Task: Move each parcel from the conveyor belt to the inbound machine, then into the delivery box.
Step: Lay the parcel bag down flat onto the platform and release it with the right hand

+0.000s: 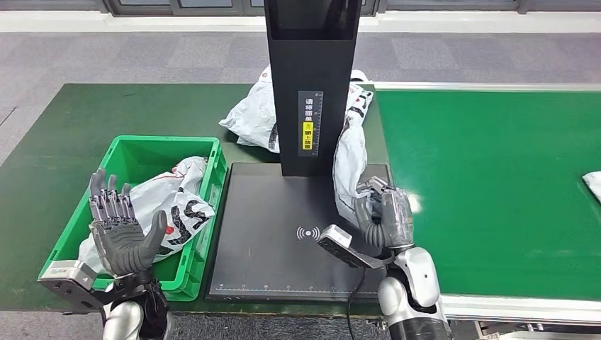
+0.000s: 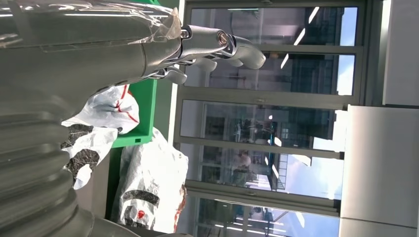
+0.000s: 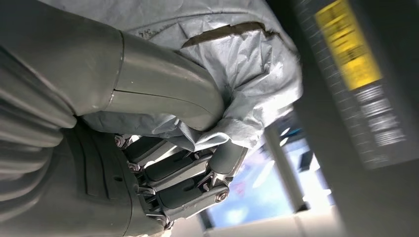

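Parcels: four — one in the green box (image 1: 120, 152); two by the black machine (image 1: 312, 85); one, frame's right edge.

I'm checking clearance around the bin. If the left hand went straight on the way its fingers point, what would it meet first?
The left hand hovers open over the green bin, fingers pointing up and away. In the left wrist view, only distant windows lie beyond them, so the way looks free, though depth is unclear.

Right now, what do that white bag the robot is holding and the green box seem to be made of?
The parcel in the right hand looks like thin, soft plastic film with a slight sheen: it crumples and folds under the fingers. The green box looks like rigid moulded plastic, smooth and glossy, with a thick rim.
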Action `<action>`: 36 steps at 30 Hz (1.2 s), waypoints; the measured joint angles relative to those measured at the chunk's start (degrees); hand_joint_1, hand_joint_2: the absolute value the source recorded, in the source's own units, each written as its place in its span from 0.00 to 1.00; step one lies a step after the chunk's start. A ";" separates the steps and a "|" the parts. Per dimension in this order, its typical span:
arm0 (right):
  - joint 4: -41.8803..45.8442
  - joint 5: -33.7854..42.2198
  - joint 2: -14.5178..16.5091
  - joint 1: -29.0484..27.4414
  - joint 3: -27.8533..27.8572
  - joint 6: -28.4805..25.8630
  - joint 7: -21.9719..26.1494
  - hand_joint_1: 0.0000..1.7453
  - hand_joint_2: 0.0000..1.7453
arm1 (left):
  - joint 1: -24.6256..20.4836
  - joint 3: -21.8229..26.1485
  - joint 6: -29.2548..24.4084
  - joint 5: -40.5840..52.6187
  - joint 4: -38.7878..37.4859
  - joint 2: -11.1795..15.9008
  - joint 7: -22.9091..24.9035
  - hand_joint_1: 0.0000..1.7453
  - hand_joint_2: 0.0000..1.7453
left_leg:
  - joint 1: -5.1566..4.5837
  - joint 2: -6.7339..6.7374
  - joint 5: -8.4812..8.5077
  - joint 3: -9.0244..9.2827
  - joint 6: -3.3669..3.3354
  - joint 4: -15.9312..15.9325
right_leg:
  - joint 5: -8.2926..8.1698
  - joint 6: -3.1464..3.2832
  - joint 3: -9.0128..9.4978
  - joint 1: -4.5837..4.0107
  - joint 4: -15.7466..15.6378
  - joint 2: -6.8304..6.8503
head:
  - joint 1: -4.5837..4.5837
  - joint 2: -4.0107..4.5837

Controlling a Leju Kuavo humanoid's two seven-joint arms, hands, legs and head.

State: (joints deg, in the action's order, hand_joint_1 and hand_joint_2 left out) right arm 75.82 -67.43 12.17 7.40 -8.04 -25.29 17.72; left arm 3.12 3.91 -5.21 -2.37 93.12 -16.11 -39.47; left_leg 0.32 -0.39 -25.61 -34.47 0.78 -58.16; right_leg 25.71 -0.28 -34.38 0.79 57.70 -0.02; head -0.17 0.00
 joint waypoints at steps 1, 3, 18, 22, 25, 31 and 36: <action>0.04 0.55 0.00 -0.09 -0.87 0.83 0.20 0.93 1.00 | -0.03 0.00 -0.10 0.02 -0.14 0.00 -0.01 0.00 1.00 | 0.00 0.00 0.00 0.00 0.00 0.00 | 0.00 0.00 0.00 0.00 0.00 0.00 | 0.00 0.00; -0.17 1.37 0.00 -0.23 -2.69 2.19 0.46 0.82 1.00 | -0.11 -0.02 -0.25 0.08 -0.46 0.00 -0.01 0.00 1.00 | 0.00 0.00 0.00 0.00 0.00 0.00 | 0.00 0.00 0.00 0.00 0.00 0.00 | 0.00 0.01; -4.19 3.58 0.02 -0.22 -9.00 3.58 0.86 0.00 1.00 | -0.37 -0.08 -1.01 0.71 -2.46 0.02 -0.01 0.00 1.00 | 0.00 -0.01 0.00 0.00 0.00 0.00 | 0.00 0.00 0.00 0.00 0.00 0.01 | 0.00 0.00; -4.72 3.61 0.03 -0.20 -9.39 3.58 0.83 0.00 1.00 | -0.40 -0.09 -1.10 0.70 -2.75 0.02 -0.01 0.00 1.00 | 0.00 -0.01 0.00 0.00 0.00 0.00 | 0.00 0.00 0.00 0.00 0.00 0.01 | 0.00 0.01; -5.05 3.63 0.04 -0.18 -9.45 3.58 0.84 0.00 1.00 | -0.41 -0.09 -1.13 0.70 -2.93 0.02 -0.01 0.00 1.00 | 0.00 -0.01 0.00 0.00 0.00 0.00 | 0.00 0.00 0.00 0.00 0.00 0.01 | 0.00 0.01; -5.46 4.65 0.04 -0.13 -9.47 2.63 0.41 0.00 1.00 | -0.45 -0.16 -1.43 0.71 -3.17 0.02 -0.02 0.00 1.00 | 0.00 -0.01 0.00 0.00 0.00 0.00 | 0.00 0.00 -0.01 0.00 0.00 0.01 | 0.00 0.00; -5.56 7.43 0.02 -0.05 -9.40 0.47 0.48 0.00 1.00 | -0.49 -0.31 -2.79 0.92 -3.22 0.03 -0.13 0.00 1.00 | 0.00 0.00 0.00 0.00 0.00 0.00 | 0.00 0.00 -0.02 0.00 0.00 0.00 | 0.00 0.01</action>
State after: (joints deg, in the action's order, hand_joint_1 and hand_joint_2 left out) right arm 70.26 -60.00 12.20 7.35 -17.44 -24.81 18.20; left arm 2.63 3.61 -7.99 -1.45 89.90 -16.08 -39.59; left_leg 0.32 -0.40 -25.61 -34.47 0.79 -58.16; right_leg 25.71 -0.28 -34.40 0.79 57.70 -0.01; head -0.17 0.01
